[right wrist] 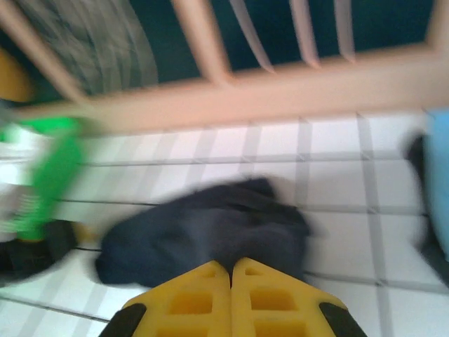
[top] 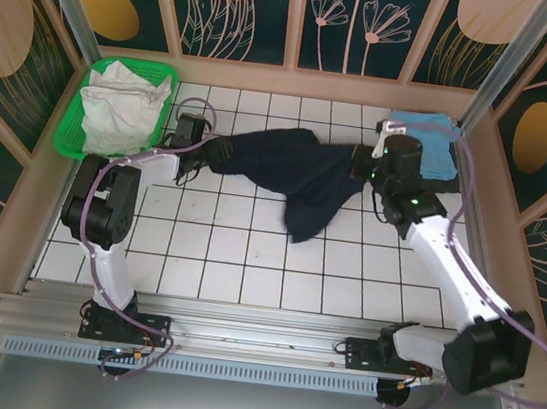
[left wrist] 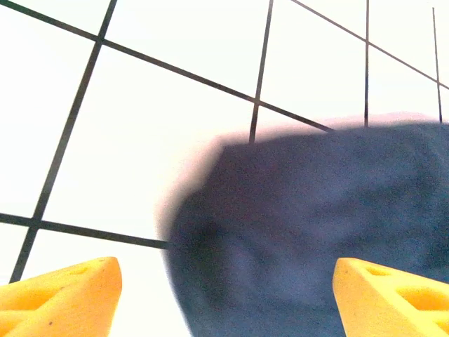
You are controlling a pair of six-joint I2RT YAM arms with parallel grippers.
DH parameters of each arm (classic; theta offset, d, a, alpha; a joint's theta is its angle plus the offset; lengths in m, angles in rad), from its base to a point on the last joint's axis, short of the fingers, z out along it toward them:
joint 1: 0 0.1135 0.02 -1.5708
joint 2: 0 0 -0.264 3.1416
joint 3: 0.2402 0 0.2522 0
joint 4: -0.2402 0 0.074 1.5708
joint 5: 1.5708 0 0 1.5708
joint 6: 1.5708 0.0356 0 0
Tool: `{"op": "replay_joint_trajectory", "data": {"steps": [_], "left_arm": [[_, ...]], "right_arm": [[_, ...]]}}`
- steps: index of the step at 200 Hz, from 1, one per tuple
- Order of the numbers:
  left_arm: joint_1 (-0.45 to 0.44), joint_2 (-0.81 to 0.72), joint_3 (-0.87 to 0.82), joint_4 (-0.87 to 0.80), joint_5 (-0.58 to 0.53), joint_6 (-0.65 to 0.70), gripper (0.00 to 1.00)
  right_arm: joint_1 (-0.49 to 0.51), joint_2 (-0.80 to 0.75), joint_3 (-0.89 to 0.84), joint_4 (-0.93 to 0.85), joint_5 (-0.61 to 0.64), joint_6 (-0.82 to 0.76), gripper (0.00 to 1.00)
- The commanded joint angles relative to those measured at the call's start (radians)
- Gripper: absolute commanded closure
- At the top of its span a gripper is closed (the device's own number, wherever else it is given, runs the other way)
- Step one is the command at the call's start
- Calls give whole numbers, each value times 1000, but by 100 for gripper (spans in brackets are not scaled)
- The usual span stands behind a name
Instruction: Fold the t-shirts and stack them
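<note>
- Navy t-shirt (top: 288, 171) is held up rumpled over the middle of the white tiled counter (top: 246, 261).
- Left claw (left wrist: 224, 270) is spread wide over the shirt's left end, with cloth between the fingers.
- Right claw (right wrist: 231, 263) is pressed shut on the shirt's right end.
- Light blue t-shirt (top: 432, 150) sits in the far right corner.
- White t-shirt (top: 120, 109) is heaped in the green basket (top: 66, 132).

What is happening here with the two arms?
The navy t-shirt is held up crumpled over the tiled table. The left gripper is open over its left end; the right gripper is shut at its right end. A white t-shirt sits in the green basket, a light blue t-shirt at the back right.
</note>
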Motion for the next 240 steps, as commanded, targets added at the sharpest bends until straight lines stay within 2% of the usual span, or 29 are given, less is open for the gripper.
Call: {"op": "replay_joint_trajectory", "data": {"steps": [1,10,19,37,47,52,69,79,86,105,134,146,168,200,207,215,226,240], "left_arm": [[-1,-53,-41,3,-28,4,20],[0,-64,-63,14,-30,-1,20],[0,-71,-80,20,-32,-5,20],[-1,-85,-96,18,-18,-6,20],[-1,-101,-112,16,-8,-2,20],[0,-113,-124,17,-7,0,20],[-13,-147,-167,7,-38,-1,22],[-38,-184,-180,-1,-57,9,21],[-61,-194,-187,-1,-67,16,20],[-116,-181,-171,13,-44,31,20],[-151,-46,-55,2,-14,42,21],[-158,22,5,-7,1,45,22],[-170,134,130,-30,25,56,22],[-185,258,271,-77,75,74,29],[-186,266,274,-77,78,73,35],[-185,269,272,-78,82,74,49],[-185,259,258,-77,73,81,63],[-185,236,236,-81,57,96,70]], "right_arm": [[201,10,-136,-10,-133,-26,100],[253,67,-196,40,-141,0,100],[283,154,-239,92,-200,20,99],[354,326,-244,103,-269,34,85],[403,372,-228,70,-232,28,66],[418,377,-218,51,-211,28,61],[445,316,-208,11,-142,29,51],[440,240,-229,9,-94,44,42],[428,180,-250,8,-54,54,34],[335,17,-338,29,11,110,26],[79,-128,-488,76,-37,229,26],[45,-123,-514,82,-56,235,26],[43,-41,-519,83,-52,234,26],[34,93,-509,82,37,228,25],[26,117,-510,82,42,229,25],[16,138,-513,89,43,231,26],[7,158,-523,104,38,232,27],[5,180,-536,113,35,236,29]]}}
